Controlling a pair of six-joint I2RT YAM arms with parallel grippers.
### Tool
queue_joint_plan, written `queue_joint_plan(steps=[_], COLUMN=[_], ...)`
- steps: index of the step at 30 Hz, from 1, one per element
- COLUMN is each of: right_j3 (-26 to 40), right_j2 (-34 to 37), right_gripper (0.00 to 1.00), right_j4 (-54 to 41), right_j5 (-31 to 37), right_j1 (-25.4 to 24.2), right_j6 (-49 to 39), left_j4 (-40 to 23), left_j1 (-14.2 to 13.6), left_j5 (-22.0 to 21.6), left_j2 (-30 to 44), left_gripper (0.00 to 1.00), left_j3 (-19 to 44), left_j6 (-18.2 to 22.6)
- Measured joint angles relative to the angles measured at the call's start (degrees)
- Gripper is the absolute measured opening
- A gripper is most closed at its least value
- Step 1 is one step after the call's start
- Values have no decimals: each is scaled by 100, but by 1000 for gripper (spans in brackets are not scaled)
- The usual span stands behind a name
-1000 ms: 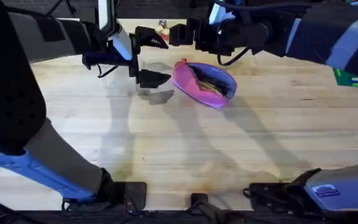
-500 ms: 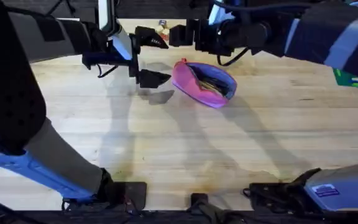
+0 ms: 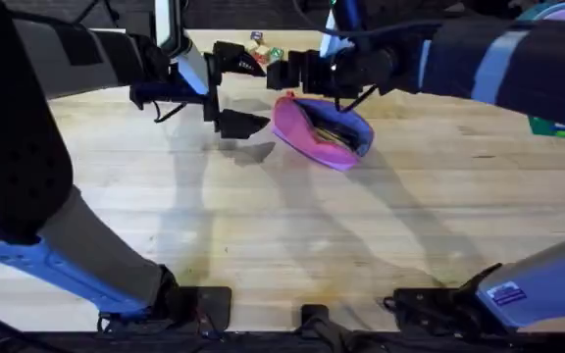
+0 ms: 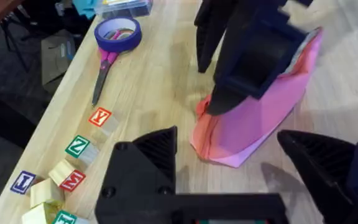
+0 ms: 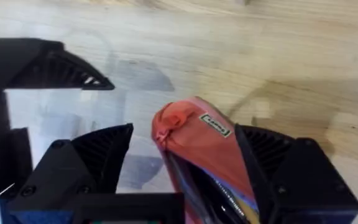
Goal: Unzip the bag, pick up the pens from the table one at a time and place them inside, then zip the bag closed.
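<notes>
Right hand (image 3: 284,71) lowered, open astride bag (image 3: 322,130) end.

Robot lab or test workshop. Evidence: two arms bolted at a plank table (image 3: 439,196); props laid out: letter blocks (image 4: 73,165), scissors (image 4: 104,74), tape roll (image 4: 118,32).

Bright-pink bag (image 3: 320,130) unzipped on the wooden table (image 3: 361,226), pens (image 3: 330,131) inside its gaping mouth.

Black ribbed gripper fingers (image 4: 154,155), grey-and-blue arm shells, black cables
</notes>
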Motion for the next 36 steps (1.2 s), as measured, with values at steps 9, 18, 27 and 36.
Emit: queue_joint_plan(steps=[9, 18, 27, 36], right_j3=[0, 0, 0, 0], right_j2=[344, 383, 507, 509], right_gripper=[998, 834, 545, 243], right_j4=[229, 476, 467, 506], right_j5=[52, 52, 54, 62], right_j1=[77, 199, 197, 199], right_j6=[127, 362, 478, 500], left_j4=[0, 0, 0, 0], left_j1=[0, 0, 0, 0], left_j5=[0, 0, 0, 0], left_j2=[-1, -1, 0, 0], left_gripper=[994, 993, 993, 993], left_j3=[0, 0, 0, 0], left_j6=[-1, -1, -1, -1])
